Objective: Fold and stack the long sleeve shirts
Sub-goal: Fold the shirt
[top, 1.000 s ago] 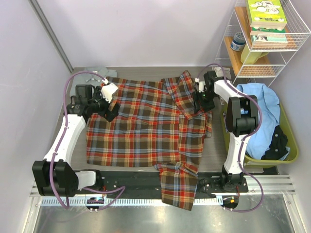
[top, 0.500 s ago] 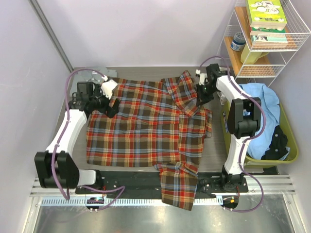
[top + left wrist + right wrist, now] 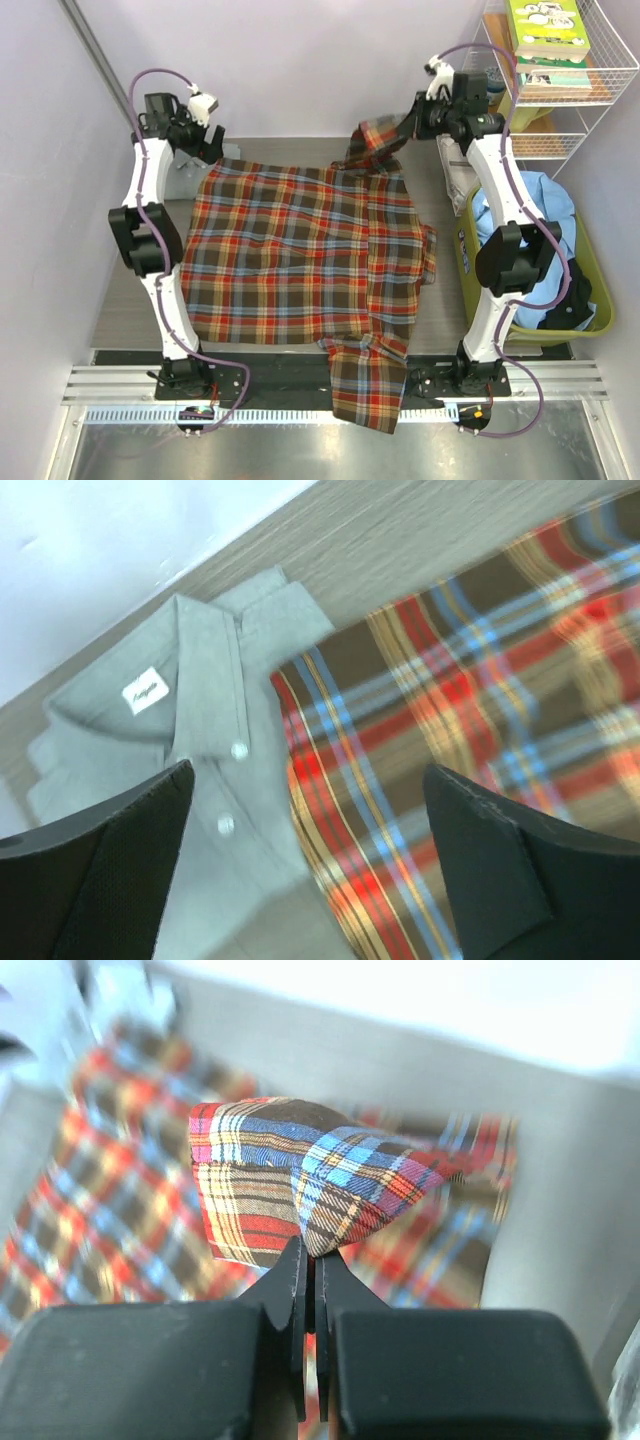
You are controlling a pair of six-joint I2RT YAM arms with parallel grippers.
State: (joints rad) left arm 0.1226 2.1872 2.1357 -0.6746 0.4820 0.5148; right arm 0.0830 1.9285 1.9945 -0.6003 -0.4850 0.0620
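The plaid long sleeve shirt (image 3: 300, 260) lies spread flat across the table, one sleeve (image 3: 365, 385) hanging over the near edge. My right gripper (image 3: 408, 128) is shut on its far right corner and holds that fold (image 3: 300, 1175) lifted off the table, the cloth pinched at the fingertips (image 3: 308, 1245). My left gripper (image 3: 208, 148) hovers open at the far left corner. Between its fingers (image 3: 308, 775) I see the plaid shirt's edge (image 3: 480, 700) beside the folded pale grey shirt (image 3: 180, 740), which peeks out by the back wall (image 3: 185, 168).
A green basket (image 3: 598, 290) holding blue cloth (image 3: 530, 225) and a dark garment stands at the right table edge. A white wire shelf (image 3: 545, 95) with books is at the back right. Walls close the back and left.
Both arms reached toward the back wall. The right gripper shut on the shirt's far right corner and raised it. The left gripper moved level to the far left corner, staying open.
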